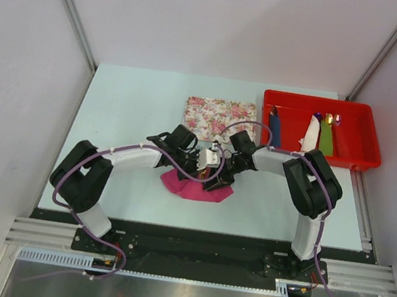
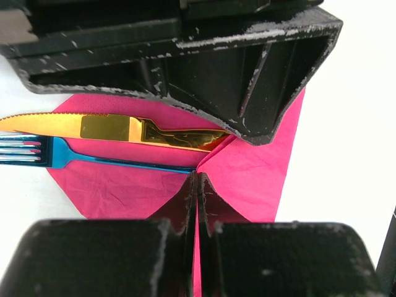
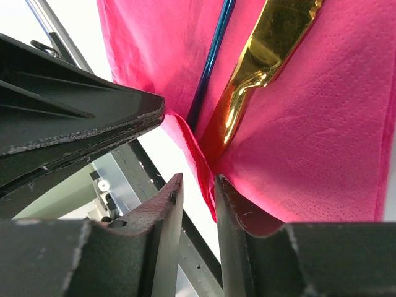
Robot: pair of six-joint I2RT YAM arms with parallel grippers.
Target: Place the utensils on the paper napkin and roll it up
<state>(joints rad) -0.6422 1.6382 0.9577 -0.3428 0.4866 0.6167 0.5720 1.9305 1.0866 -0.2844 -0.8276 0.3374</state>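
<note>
The magenta paper napkin point(image 1: 192, 187) lies at mid-table, partly folded up, under both grippers. On it rest the utensils: a gold knife point(image 2: 124, 129) and a blue fork point(image 2: 68, 154), side by side, their heads sticking out past its back edge. My left gripper point(image 2: 198, 180) is shut on a raised fold of the napkin point(image 2: 247, 167), just beside the fork's handle. My right gripper point(image 3: 198, 182) faces it from the other side. Its fingers stand a little apart, and the napkin's edge point(image 3: 195, 154) hangs in the gap against the right finger point(image 3: 232, 210). The knife point(image 3: 260, 55) and fork point(image 3: 213, 55) run up the sheet.
A floral mat point(image 1: 221, 118) lies just behind the napkin. A red bin point(image 1: 361, 137) at the back right holds blue, white and green rolled bundles with spoon tips. The right gripper's black body point(image 2: 247, 62) fills the top of the left wrist view.
</note>
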